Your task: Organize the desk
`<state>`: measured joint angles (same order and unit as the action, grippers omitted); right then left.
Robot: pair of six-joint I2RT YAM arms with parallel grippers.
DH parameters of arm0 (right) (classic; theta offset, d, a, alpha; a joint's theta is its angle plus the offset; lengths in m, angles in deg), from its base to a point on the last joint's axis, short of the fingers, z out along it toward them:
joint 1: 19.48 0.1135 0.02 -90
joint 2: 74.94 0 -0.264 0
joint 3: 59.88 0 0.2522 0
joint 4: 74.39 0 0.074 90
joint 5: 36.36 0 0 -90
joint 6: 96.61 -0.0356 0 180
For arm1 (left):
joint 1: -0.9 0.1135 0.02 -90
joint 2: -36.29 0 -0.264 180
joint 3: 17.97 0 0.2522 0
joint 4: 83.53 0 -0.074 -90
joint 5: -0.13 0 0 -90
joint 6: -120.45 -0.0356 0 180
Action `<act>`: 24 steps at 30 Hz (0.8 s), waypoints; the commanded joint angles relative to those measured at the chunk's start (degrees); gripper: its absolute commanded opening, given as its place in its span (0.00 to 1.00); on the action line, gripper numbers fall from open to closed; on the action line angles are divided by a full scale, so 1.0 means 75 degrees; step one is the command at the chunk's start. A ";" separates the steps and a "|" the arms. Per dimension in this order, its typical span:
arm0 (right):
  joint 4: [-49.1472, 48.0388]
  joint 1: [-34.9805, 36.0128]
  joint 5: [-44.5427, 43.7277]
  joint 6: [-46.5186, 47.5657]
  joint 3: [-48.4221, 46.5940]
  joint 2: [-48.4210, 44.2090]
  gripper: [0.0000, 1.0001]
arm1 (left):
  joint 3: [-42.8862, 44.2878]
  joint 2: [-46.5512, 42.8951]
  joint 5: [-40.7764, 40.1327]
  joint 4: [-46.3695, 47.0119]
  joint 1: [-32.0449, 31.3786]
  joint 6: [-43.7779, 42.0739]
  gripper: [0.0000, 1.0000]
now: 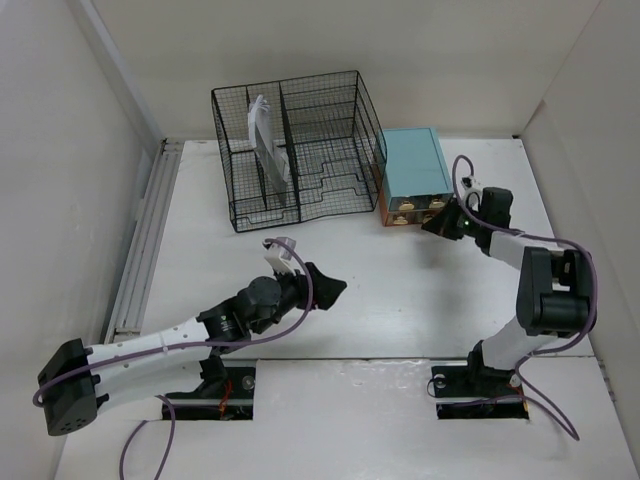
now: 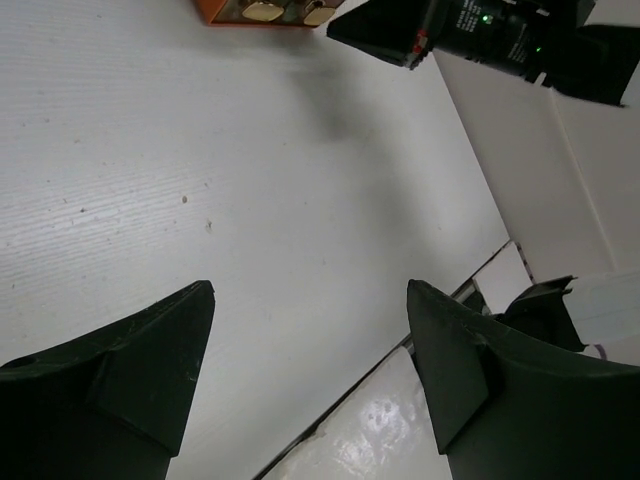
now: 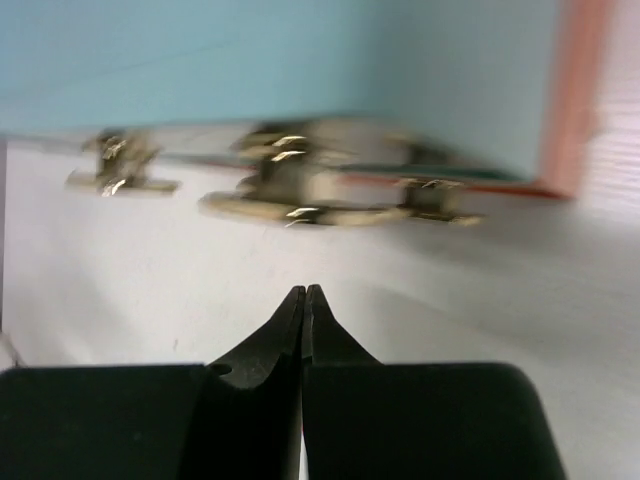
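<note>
The desk (image 1: 400, 320) is a wide white tabletop with white walls. My left gripper (image 1: 333, 289) hovers over its bare middle, open, with nothing between the fingers. The left wrist view shows only desk (image 2: 250, 150) in the gap of that gripper (image 2: 310, 290). My right gripper (image 1: 438, 226) is shut and empty, just in front of the teal box's (image 1: 414, 162) drawers. In the right wrist view its closed gripper (image 3: 305, 291) points at the brass drawer handles (image 3: 300, 205) under the teal box (image 3: 300, 60), a short gap apart.
A black wire-mesh rack (image 1: 330, 120) stands at the back with white papers (image 1: 268, 140) upright in its left section. The teal box sits right beside the rack. A rail (image 1: 140, 250) runs along the left wall. The right gripper (image 2: 470, 30) also shows in the left wrist view.
</note>
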<state>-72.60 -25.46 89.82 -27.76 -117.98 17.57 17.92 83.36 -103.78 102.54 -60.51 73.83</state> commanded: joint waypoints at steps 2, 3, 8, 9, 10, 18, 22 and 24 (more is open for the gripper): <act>0.2898 -0.0058 0.2565 0.3724 -0.1420 -0.0499 0.00 | 0.0283 -0.0077 0.0085 -0.0230 -0.0027 -0.0486 0.78; 0.5019 -0.0058 0.2651 0.4766 -0.1877 -0.0499 0.00 | 0.0376 -0.0077 0.0085 -0.0323 -0.0027 -0.0602 0.87; 0.8333 0.0012 0.2512 0.8547 -0.3708 -0.0917 0.99 | 0.1651 -0.0088 -0.0393 -0.1715 -0.0027 -0.1306 1.00; 0.8334 0.0012 0.2163 0.8422 -0.3710 -0.1187 0.99 | 0.1840 -0.0193 -0.0395 -0.1846 -0.0027 -0.1597 1.00; 0.7847 0.0012 0.1928 0.8177 -0.3710 -0.1468 0.99 | 0.2028 -0.0194 -0.0465 -0.1964 -0.0027 -0.1751 1.00; 0.4190 0.0117 -0.2358 0.5334 -0.2272 -0.4808 0.99 | 0.4090 -0.0217 -0.0827 -0.3369 -0.0027 -0.2769 1.00; 0.3084 0.0117 -0.3805 0.5045 -0.1555 -0.6576 0.99 | 0.4525 -0.0135 -0.1705 -0.3839 0.0066 -0.3273 1.00; 0.3084 0.0117 -0.3805 0.5046 -0.1390 -0.6977 0.99 | 0.4643 -0.0065 -0.1778 -0.3910 0.0277 -0.3427 1.00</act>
<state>-42.04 -24.91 69.47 13.33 -130.26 -31.43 50.29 82.72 -112.81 76.75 -59.85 52.82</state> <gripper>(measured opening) 0.993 0.997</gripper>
